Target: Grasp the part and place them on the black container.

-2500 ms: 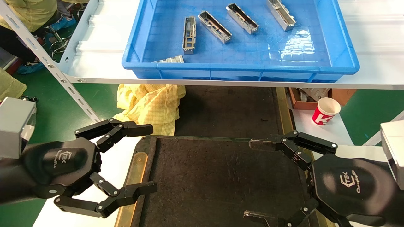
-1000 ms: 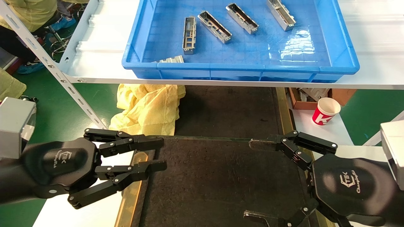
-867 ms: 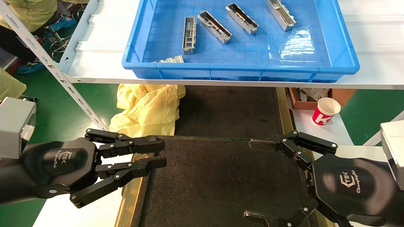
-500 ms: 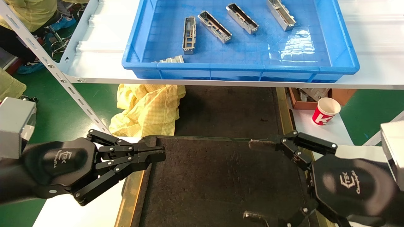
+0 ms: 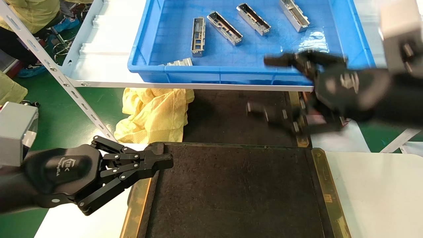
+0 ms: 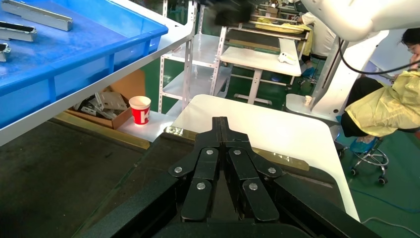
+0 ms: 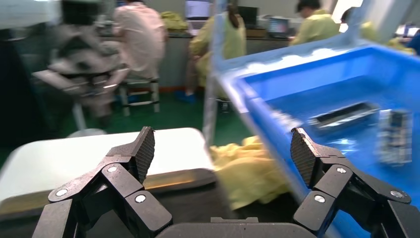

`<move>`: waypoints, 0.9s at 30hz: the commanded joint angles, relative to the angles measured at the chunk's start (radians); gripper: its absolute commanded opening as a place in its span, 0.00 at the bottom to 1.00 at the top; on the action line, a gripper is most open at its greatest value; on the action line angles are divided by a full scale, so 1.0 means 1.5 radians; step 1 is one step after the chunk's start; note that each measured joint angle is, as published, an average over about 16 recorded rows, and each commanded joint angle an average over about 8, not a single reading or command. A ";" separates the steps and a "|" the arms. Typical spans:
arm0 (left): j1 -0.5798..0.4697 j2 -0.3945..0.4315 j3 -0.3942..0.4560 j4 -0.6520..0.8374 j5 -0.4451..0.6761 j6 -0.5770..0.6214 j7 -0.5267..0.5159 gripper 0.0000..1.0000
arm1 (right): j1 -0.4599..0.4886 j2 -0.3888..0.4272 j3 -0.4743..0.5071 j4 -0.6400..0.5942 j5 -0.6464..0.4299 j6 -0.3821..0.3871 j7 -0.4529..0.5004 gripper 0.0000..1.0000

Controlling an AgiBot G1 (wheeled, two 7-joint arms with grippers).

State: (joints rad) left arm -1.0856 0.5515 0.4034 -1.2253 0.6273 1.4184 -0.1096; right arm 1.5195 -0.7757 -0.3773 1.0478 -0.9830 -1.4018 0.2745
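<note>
Several silver-grey parts lie in the blue bin [image 5: 251,71] on the shelf: one [image 5: 198,36] at the left, one [image 5: 224,28] beside it, and others further right. The black container [image 5: 231,191] with brass edge strips lies empty in front of me. My right gripper [image 5: 258,84] is open and empty, raised at the bin's front right wall; in the right wrist view [image 7: 223,144] the bin [image 7: 257,99] and a part [image 7: 344,114] show ahead. My left gripper [image 5: 167,162] is shut and empty at the container's far left corner, also in the left wrist view [image 6: 220,121].
A yellow cloth [image 5: 155,112] lies under the shelf at the left. A second black mat [image 5: 238,115] lies behind the container. A red paper cup [image 6: 139,109] and a cardboard box [image 6: 106,104] stand at the right, under the white shelf [image 5: 99,43].
My left gripper closed from wide open to shut. My right gripper rose from the container's right side up and away to the front of the blue bin, still open.
</note>
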 commanded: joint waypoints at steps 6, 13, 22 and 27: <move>0.000 0.000 0.000 0.000 0.000 0.000 0.000 1.00 | 0.131 -0.088 -0.039 -0.155 -0.099 0.057 -0.022 1.00; 0.000 0.000 0.000 0.000 0.000 0.000 0.000 1.00 | 0.227 -0.182 -0.076 -0.357 -0.179 0.118 -0.101 1.00; 0.000 0.000 0.000 0.000 0.000 0.000 0.000 1.00 | 0.291 -0.287 -0.101 -0.541 -0.244 0.272 -0.196 1.00; 0.000 0.000 0.000 0.000 0.000 0.000 0.000 1.00 | 0.305 -0.328 -0.107 -0.597 -0.257 0.323 -0.231 1.00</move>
State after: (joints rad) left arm -1.0856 0.5515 0.4034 -1.2253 0.6273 1.4184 -0.1096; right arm 1.9739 -1.2585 -0.5347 0.1613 -1.3618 -0.9236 -0.0670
